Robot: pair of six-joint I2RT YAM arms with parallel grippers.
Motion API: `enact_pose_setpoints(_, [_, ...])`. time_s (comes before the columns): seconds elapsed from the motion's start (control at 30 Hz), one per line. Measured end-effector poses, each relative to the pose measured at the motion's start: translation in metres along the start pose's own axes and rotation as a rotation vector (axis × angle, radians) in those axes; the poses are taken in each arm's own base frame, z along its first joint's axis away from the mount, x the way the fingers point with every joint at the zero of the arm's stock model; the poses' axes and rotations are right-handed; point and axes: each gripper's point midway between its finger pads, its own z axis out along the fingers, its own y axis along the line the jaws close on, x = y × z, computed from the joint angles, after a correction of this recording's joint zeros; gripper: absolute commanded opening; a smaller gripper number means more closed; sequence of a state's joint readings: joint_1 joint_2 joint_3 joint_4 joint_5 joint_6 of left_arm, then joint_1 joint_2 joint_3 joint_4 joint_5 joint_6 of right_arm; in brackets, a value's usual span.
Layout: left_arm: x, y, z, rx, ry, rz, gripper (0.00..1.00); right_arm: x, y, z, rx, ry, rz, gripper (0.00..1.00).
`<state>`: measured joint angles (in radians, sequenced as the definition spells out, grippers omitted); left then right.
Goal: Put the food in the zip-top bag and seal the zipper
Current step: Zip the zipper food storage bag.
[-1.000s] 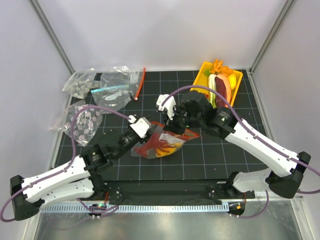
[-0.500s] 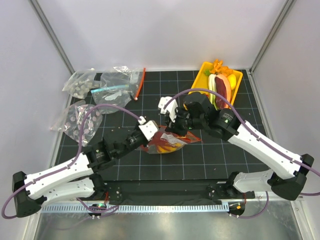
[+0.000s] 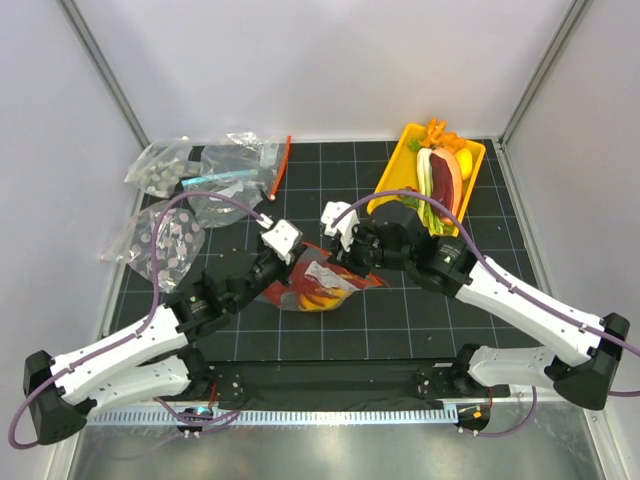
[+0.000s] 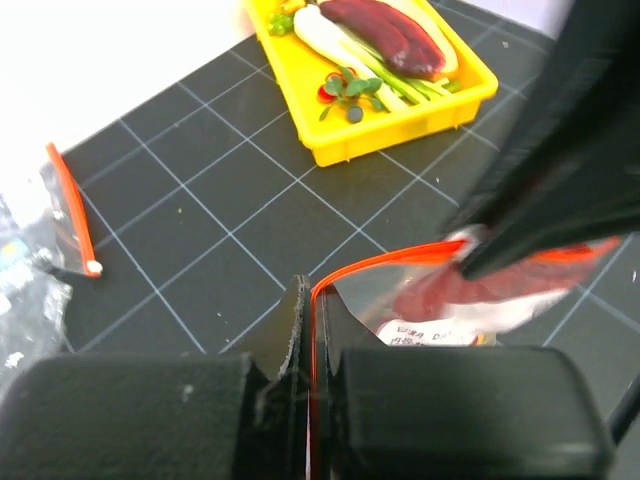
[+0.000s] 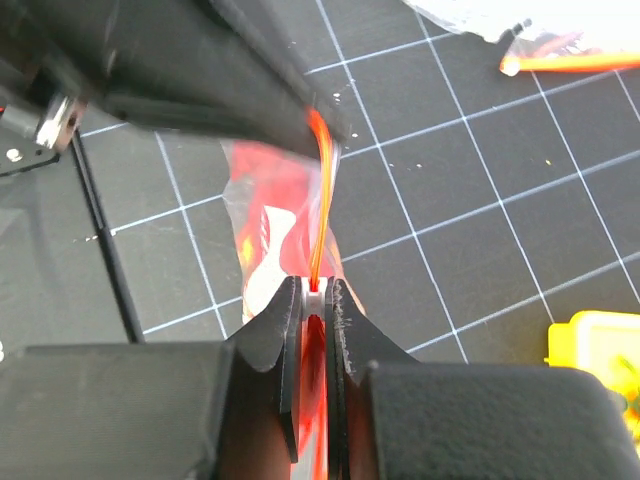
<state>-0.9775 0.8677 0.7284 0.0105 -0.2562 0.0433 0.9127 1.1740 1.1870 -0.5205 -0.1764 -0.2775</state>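
The clear zip-top bag (image 3: 318,287) hangs bunched between both grippers at mid-table. The red lobster (image 3: 296,291) and a yellow piece (image 3: 326,298) show through it. My left gripper (image 3: 292,263) is shut on the red-orange zipper (image 4: 390,258), with the strip running between its fingertips (image 4: 296,320). My right gripper (image 3: 346,262) is shut on the same zipper (image 5: 322,190), pinching a small white slider (image 5: 315,297). The two grippers sit close together, and each sees the other's black fingers at the strip's far end. The bag's mouth edge shows between the jaws.
A yellow tray (image 3: 404,150) at the back right holds a leek (image 3: 425,175), a dark red slab (image 3: 444,178) and small pieces. Clear bags (image 3: 232,175) and bags of grey discs (image 3: 165,240) lie at the back left, with a loose red strip (image 3: 282,165) beside them.
The left wrist swung right, then back left and further away. The right gripper came nearer and slightly right. The bag between them has bunched narrower.
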Motion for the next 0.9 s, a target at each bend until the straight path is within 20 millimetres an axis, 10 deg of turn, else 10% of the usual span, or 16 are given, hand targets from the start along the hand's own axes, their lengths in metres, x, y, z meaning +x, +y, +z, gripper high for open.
enact_pose_setpoints(0.9, [0.005,0.052,-0.02,-0.18,-0.071,-0.177,0.0,0.028,-0.01,-0.023,0.151,0.095,0.142,0.01])
